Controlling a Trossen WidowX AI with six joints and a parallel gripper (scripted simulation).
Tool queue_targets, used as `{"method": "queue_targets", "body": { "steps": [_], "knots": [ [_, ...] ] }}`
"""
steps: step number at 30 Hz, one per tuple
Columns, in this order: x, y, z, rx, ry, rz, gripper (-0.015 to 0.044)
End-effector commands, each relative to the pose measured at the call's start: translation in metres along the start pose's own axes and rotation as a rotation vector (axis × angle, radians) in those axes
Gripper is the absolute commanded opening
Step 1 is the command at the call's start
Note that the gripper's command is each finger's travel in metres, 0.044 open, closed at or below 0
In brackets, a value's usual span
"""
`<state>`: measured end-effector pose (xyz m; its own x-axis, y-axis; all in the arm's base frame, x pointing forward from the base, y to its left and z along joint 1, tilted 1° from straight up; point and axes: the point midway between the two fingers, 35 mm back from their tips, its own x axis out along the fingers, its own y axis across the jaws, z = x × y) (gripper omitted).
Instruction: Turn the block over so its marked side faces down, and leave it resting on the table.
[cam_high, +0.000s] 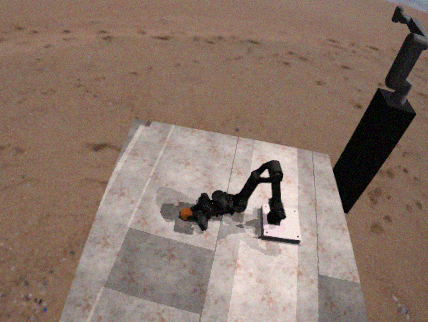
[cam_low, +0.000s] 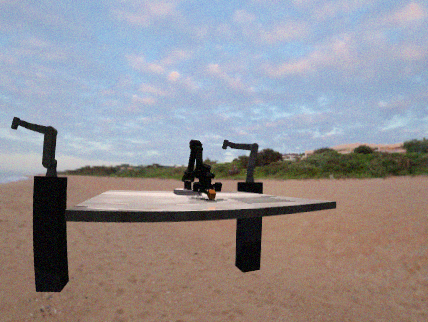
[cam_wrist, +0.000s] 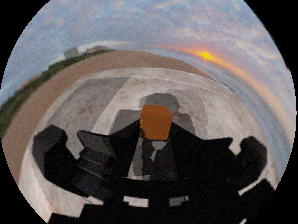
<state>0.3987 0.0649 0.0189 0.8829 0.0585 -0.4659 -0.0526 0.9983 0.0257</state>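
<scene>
Block: we see the orange block (cam_high: 186, 214) at the very tip of the gripper (cam_high: 192, 215), on the left end of the outstretched arm in the top view.
Gripper: we read it as closed on the block, fingers part-way apart with the block between them (the fingers themselves are too dark to separate in the top view).
Block against the hand: in the wrist view the block (cam_wrist: 156, 123) sits dead centre, just beyond the dark finger bodies on either side, its plain orange face turned to the camera; we cannot tell where the marked side is.
Height: in the exterior view the block (cam_low: 212, 194) hangs below the wrist, right down at the table (cam_low: 150, 204) surface; we cannot tell whether it touches.
Arm: it (cam_high: 260, 180) rises from the white base plate (cam_high: 282, 231) on the right of the table, bends at the elbow, and reaches low and leftward across the pale tiles.
Shadow: a grey patch lies on the table (cam_high: 165, 260) just under and to the left of the block.
Surroundings: a black pillar (cam_high: 372, 145) with a camera mast stands off the table's right edge, on sand.
</scene>
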Motion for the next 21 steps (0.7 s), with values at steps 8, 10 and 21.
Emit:
{"method": "queue_targets", "body": {
  "steps": [8, 10, 21],
  "knots": [
    [-0.0002, -0.0004, 0.0008, -0.006, -0.004, -0.004, 0.0394],
    [-0.0002, -0.0004, 0.0008, -0.006, -0.004, -0.004, 0.044],
    [-0.0002, -0.0004, 0.0008, -0.006, -0.004, -0.004, 0.044]
  ]
}}
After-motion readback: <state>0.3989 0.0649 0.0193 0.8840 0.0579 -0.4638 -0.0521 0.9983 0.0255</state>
